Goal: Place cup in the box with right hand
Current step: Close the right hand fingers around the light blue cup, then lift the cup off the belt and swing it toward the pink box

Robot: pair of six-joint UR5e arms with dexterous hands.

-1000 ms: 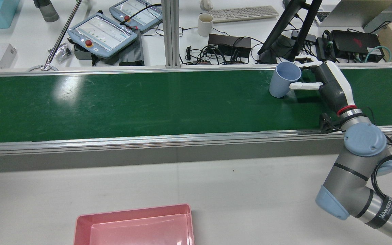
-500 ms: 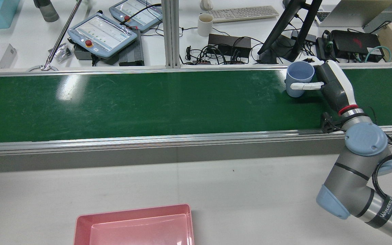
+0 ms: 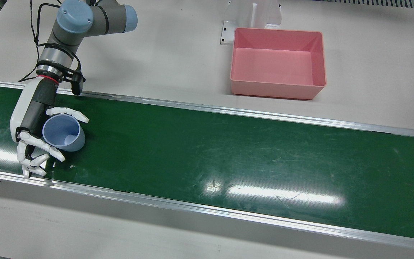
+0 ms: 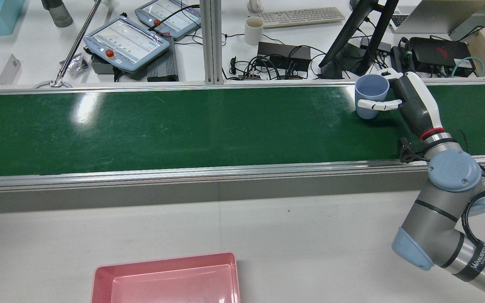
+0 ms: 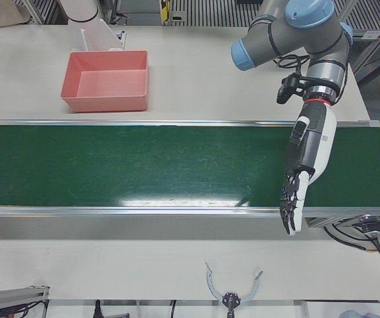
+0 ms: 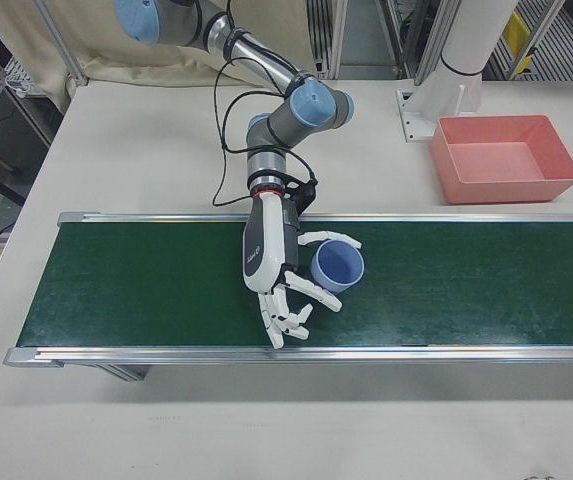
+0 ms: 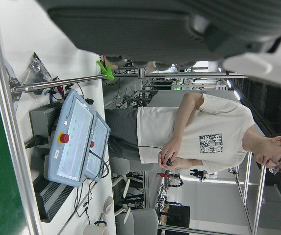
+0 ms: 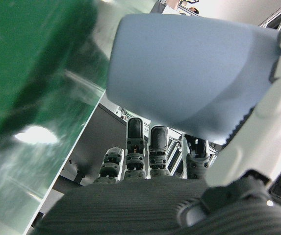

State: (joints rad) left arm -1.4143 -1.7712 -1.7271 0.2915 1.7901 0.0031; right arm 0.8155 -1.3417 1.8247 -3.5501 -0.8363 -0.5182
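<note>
Two arms belong to me, but only one is at work. Largest first: the green belt [image 3: 228, 151] runs the length of the station, and the pink box [image 3: 278, 63] sits off it on the white table, well apart from where I am busy. My right hand [image 3: 34, 118] reaches over the belt's end on my right side, near its far edge, and holds the blue cup [image 3: 64, 132]: one finger wraps the wall on the near side and the others curl around the far side. The cup is upright, mouth up; whether its base touches the belt or is just clear of it I cannot tell.

My left hand [image 5: 304, 165] hangs over the other end of the belt, fingers loosely apart and holding nothing.

Risk, as I judge it: the hold is a side wrap on a smooth, tapered wall. A quick swing toward the box could let the cup slip down or tip out, and the carry is long and crosses the belt's raised metal rim.

My right hand camera shows the finger pressed flat against the cup's wall, which the front view only hints at. Only the rear view and my left hand camera show the cluttered desk beyond the belt.
</note>
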